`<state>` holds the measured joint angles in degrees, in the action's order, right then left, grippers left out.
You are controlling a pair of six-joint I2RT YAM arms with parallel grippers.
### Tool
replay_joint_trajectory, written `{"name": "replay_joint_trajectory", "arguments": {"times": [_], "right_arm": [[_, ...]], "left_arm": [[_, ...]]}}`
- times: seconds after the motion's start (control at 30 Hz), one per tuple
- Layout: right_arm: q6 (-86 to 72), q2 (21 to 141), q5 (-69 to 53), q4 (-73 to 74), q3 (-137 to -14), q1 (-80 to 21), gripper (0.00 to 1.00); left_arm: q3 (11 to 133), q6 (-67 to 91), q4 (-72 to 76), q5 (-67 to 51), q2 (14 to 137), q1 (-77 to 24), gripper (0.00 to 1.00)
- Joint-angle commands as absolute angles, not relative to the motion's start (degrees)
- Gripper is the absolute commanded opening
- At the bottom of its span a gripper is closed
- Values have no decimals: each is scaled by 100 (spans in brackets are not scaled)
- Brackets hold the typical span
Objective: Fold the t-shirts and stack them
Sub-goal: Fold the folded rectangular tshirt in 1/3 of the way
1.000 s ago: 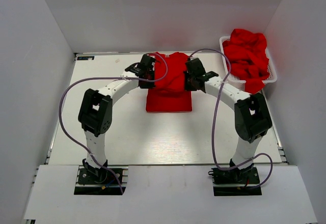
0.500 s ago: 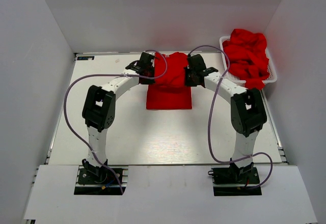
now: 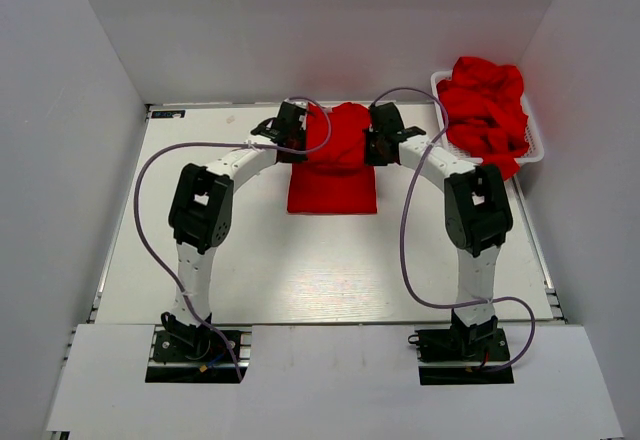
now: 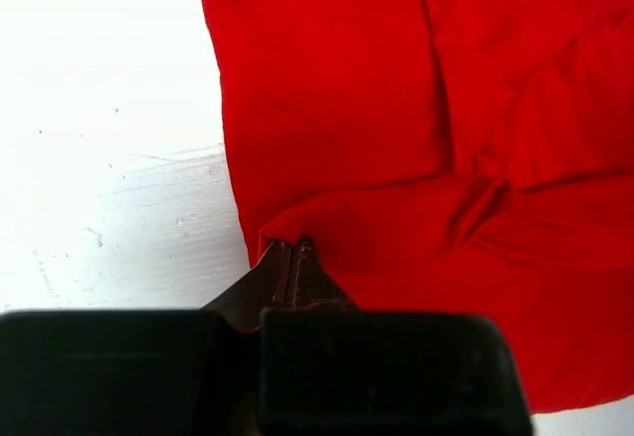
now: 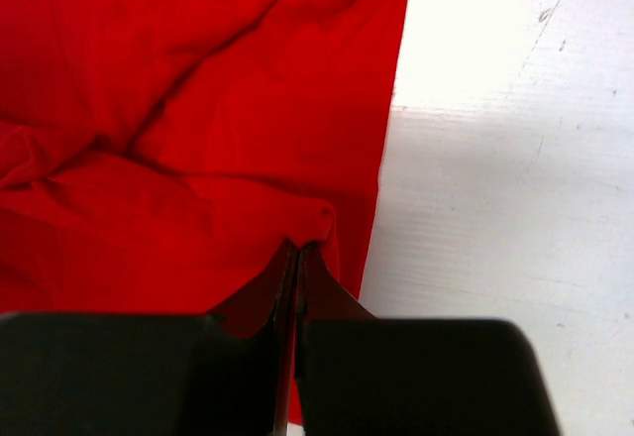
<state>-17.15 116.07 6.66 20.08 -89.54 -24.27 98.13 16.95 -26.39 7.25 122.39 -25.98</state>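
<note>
A white surface [image 3: 300, 270] lies inside plain white walls, with both arm bases bolted along its near edge. At the far middle of this surface lies a red t-shirt [image 3: 333, 178]. Its near part lies flat as a neat rectangle, while its far part is bunched and creased between the two arms.

The left arm [image 3: 205, 210] curves in to the t-shirt's left edge. In the left wrist view the left jaws are pressed together on a small fold at the hem of the t-shirt [image 4: 396, 109], with bare surface [image 4: 99, 109] to the cloth's left. The right arm [image 3: 475, 210] curves in to the t-shirt's right edge. In the right wrist view the right jaws are likewise closed on a pinched pucker of the t-shirt [image 5: 198, 109], with bare surface [image 5: 495, 159] to the cloth's right. Both grasps sit at the bunched far part, on opposite sides of it.

To the right of the t-shirt and slightly farther back, well apart from it, stands a white mesh basket [image 3: 538, 145] against the right wall. It holds a heap of t-shirts [image 3: 485, 105], also red, piled above its rim. One fold of the heap hangs over the basket's near edge.

A purple cable [image 3: 140, 230] loops out from each arm on its left side.
</note>
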Motion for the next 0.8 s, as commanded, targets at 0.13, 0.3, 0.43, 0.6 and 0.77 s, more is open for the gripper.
{"name": "replay_joint_trajectory", "arguments": {"times": [0.13, 0.3, 0.43, 0.6, 0.77], "right_arm": [[-1600, 11830, 729, 2048, -9395, -2329, 0], [-1617, 11909, 642, 2135, -9544, -2285, 30], [-1521, 11883, 440, 2214, -9694, -2294, 83], [-1521, 11585, 404, 2434, -9826, -2294, 90], [-1573, 11032, 325, 2434, -9396, -2329, 90]], "left_arm": [[10107, 1635, -2514, 721, 12401, -2558, 0], [10397, 1688, -2838, 861, 12524, -2505, 2], [10521, 1749, -3023, 914, 12437, -2505, 75], [10460, 1802, -3094, 1028, 11937, -2505, 100], [9933, 1802, -3094, 1204, 11322, -2505, 100]]}}
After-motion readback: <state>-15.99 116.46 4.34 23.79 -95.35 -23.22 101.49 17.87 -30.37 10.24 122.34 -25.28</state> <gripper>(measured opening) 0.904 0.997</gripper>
